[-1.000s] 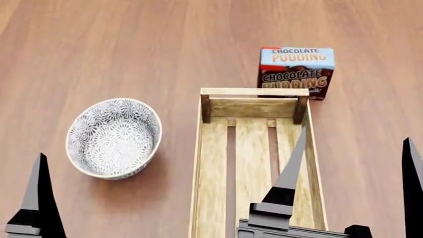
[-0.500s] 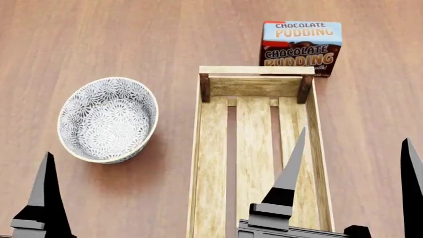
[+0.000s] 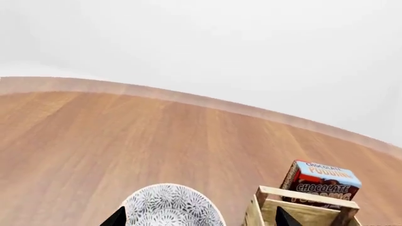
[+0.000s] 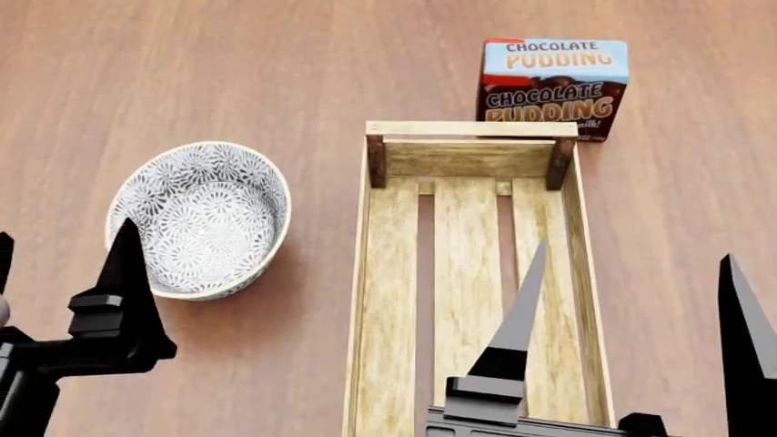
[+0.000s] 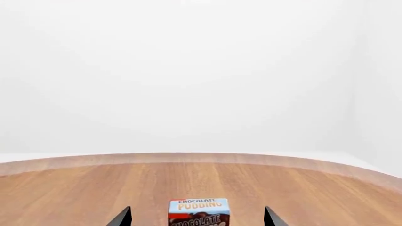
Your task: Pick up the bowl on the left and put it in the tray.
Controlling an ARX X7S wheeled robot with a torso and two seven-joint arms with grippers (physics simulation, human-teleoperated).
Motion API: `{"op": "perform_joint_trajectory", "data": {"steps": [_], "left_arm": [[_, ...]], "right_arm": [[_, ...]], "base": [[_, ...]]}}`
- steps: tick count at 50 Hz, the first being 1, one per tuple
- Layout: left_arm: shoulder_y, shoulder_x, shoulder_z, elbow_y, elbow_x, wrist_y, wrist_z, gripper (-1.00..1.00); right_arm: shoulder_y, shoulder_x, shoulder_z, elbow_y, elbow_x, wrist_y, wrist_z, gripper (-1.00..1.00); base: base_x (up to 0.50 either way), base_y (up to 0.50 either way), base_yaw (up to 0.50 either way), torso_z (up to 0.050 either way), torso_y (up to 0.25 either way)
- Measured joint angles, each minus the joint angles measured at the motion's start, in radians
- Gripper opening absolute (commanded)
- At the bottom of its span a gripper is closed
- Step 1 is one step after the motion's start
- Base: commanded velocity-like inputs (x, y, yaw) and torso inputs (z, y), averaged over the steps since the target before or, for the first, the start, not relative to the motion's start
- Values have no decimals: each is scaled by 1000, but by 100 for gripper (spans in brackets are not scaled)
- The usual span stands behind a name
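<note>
The bowl, white with a dense grey-blue floral pattern, stands upright on the wooden table to the left of the tray, a long light-wood crate with a slatted bottom and nothing in it. My left gripper is open, near and slightly left of the bowl, one finger overlapping its near rim in the head view. In the left wrist view the bowl lies between the spread jaws, ahead of them, and the tray's corner shows beside it. My right gripper hangs open over the tray's near right part.
A chocolate pudding box stands just beyond the tray's far end, also straight ahead of the right gripper as the pudding box. The table's far edge curves against a white wall.
The left gripper has come forward and up towards the bowl, its wrist now in view. The right gripper shifted slightly left. The head view tilted between the two earlier frames, then held still.
</note>
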Motion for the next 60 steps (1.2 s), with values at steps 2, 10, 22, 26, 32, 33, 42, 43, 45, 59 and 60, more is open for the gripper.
{"op": "perform_joint_trajectory", "data": {"steps": [2,10,22,26,32,33,42,43,45,59,60], "left_arm": [[-15,7,2,-18,-4,-9,-7,100],[-62,33,16,-101,-5,-24,-26,100],[-117,71,29,-246,0,-10,-35,100],[-132,79,31,-291,1,-1,-35,100],[-153,87,32,-357,4,14,-34,100],[-156,89,32,-367,4,17,-33,100],[-173,97,32,-448,3,45,-28,100],[-174,98,33,-456,3,49,-27,100],[-176,99,33,-470,2,54,-25,100],[-192,106,34,-573,-10,98,-5,100],[-194,107,33,-580,-13,101,-3,100]], "right_arm": [[1,1,-1,-1,2,1,1,100],[5,3,-8,-2,5,2,3,100],[8,9,-11,0,13,-2,6,100],[8,12,-9,-1,16,-4,8,100],[8,16,-8,-3,21,-6,12,100],[8,17,-8,-3,22,-7,13,100],[10,23,-6,-5,29,-8,20,100],[10,24,-6,-6,29,-9,21,100],[9,25,-5,-6,31,-10,22,100],[10,34,-5,-7,38,-16,31,100],[10,35,-5,-7,39,-16,32,100]], "base": [[0,0,0,0,0],[0,0,0,0,0],[0,0,0,0,0],[0,0,0,0,0],[0,0,0,0,0],[0,0,0,0,0],[0,0,0,0,0],[0,0,0,0,0],[0,0,0,0,0],[0,0,0,0,0],[0,0,0,0,0]]}}
